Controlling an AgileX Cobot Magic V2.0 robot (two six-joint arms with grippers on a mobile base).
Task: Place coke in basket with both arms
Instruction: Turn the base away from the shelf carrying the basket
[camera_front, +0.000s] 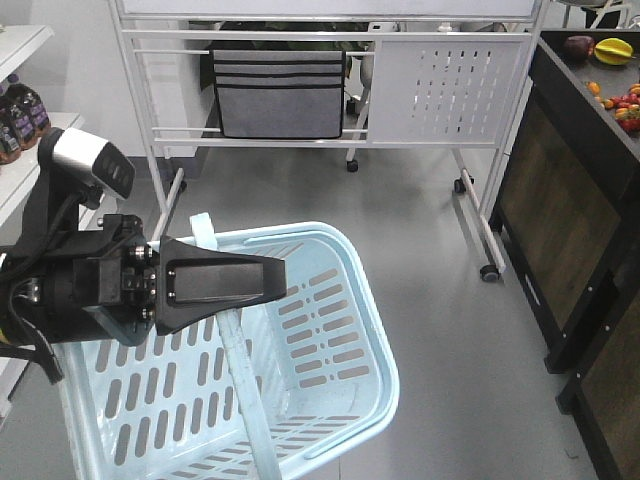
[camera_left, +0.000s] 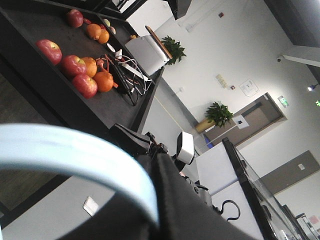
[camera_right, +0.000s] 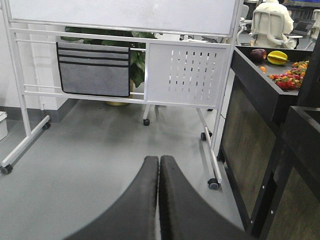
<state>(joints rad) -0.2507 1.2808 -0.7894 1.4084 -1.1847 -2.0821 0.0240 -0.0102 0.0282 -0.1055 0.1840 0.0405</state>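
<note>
One blue basket (camera_front: 340, 335) under left arm (camera_front: 215, 285)

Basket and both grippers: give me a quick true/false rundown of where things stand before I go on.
1. The coke lies in the basket. False: the part of its inside that shows is empty, and no coke shows in any view.
2. The left gripper is at the basket's handle. True.
3. The right gripper is wide open. False: its fingers are pressed together with nothing between them.
4. Fruit lies on the dark counter. True.
</note>
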